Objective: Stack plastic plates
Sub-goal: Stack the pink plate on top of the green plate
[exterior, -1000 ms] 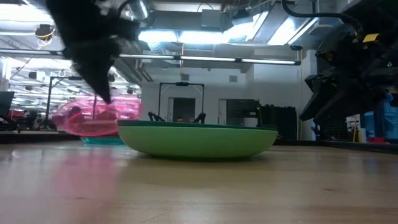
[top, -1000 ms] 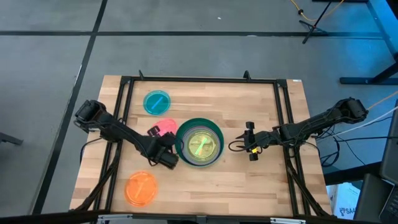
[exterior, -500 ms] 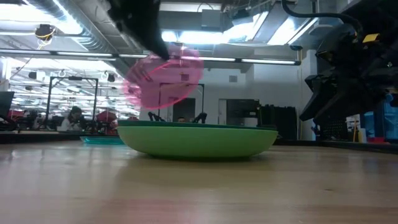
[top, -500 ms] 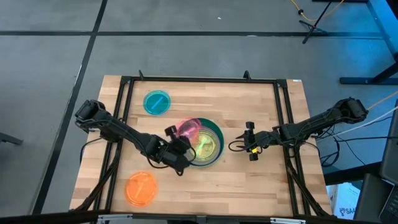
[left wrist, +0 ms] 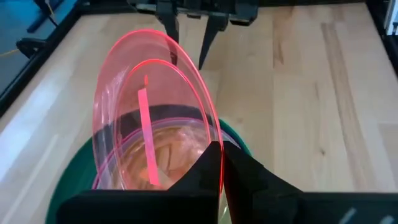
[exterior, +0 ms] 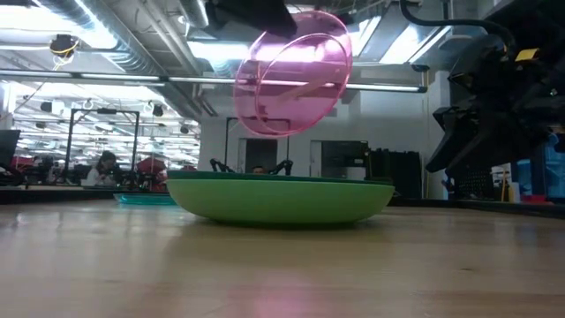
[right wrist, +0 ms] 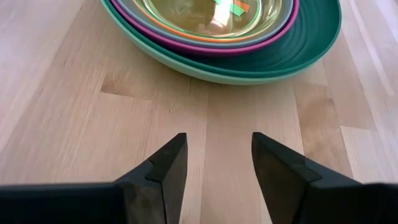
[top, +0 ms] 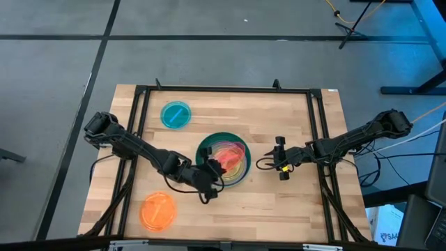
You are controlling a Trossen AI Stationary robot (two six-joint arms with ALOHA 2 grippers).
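A nested stack of plates (top: 209,145) stands mid-table, mint green (right wrist: 186,67) at the bottom, then dark green, magenta, a pale one, orange and lime inside. My left gripper (top: 214,169) is shut on the translucent red-pink plate (exterior: 291,72), which hangs tipped on edge above the stack (exterior: 278,199). My right gripper (top: 280,159) waits open just right of the stack, low over the table (right wrist: 214,162). A cyan plate (top: 175,115) and an orange plate (top: 158,211) lie flat on the table. My left gripper pinches the red-pink plate's rim (left wrist: 210,127) between its two fingers (left wrist: 208,171), coming from the table's left and near side. The plate is lifted clear and stands steeply tilted, almost on edge, over the stack's hollow (left wrist: 161,149).
A black frame (top: 223,89) runs round the wooden table top. The cyan plate lies toward the far left, the orange one at the near left corner. Bare wood shows near the front and right of the stack (top: 279,202).
My left gripper has carried the red-pink plate from the table just left of the stack up and rightward over the stack. The plate has been lifted clear and has tipped from nearly flat to almost on edge. My right arm has kept still.
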